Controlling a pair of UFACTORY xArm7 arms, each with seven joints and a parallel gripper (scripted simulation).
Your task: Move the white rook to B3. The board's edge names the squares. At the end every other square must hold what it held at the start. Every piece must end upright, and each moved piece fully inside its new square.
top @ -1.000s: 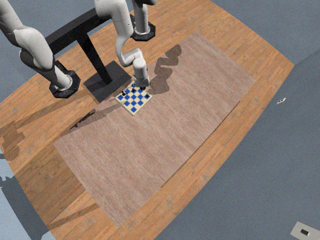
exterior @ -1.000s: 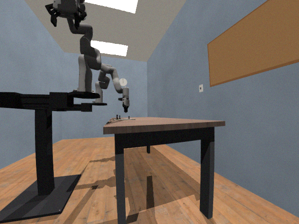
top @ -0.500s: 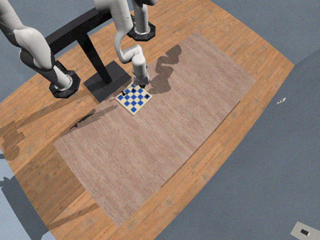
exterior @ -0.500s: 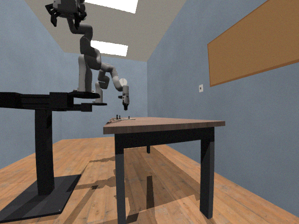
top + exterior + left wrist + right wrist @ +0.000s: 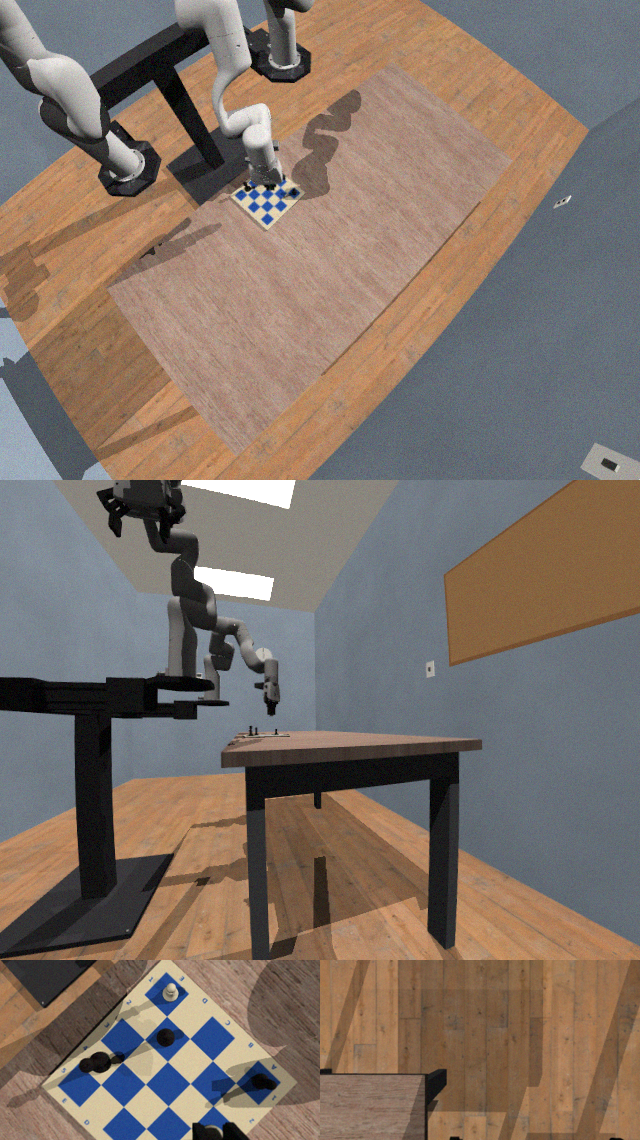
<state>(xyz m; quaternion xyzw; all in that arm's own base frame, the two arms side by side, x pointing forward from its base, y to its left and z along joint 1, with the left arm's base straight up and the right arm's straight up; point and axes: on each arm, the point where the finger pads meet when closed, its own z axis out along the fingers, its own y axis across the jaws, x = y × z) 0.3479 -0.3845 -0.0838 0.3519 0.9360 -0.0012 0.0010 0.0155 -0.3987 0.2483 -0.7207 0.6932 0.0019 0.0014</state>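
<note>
The left gripper (image 5: 271, 712) (image 5: 212, 1132) is shut on the white rook (image 5: 212, 1129), whose pale top shows between the fingers. It hangs above the board (image 5: 266, 226) (image 5: 287, 1081); in the left wrist view it overlaps A3. How upright the rook is cannot be told. A white pawn (image 5: 170, 993) stands on E1, a black piece (image 5: 165, 1037) on D2, a taller black piece (image 5: 100, 1062) on E4, and a black piece (image 5: 259, 1081) (image 5: 293, 191) on A1. The board's far rows are cut off in the left wrist view. The right gripper (image 5: 140, 527) is open and empty, far from the board.
The board lies near the edge of the wooden table (image 5: 336, 248) (image 5: 351, 746), on the side of the arm stand (image 5: 188, 100) (image 5: 93, 790). The right wrist view shows the floor (image 5: 478, 1035) and a table corner (image 5: 365, 1106). Arm shadows cross the board.
</note>
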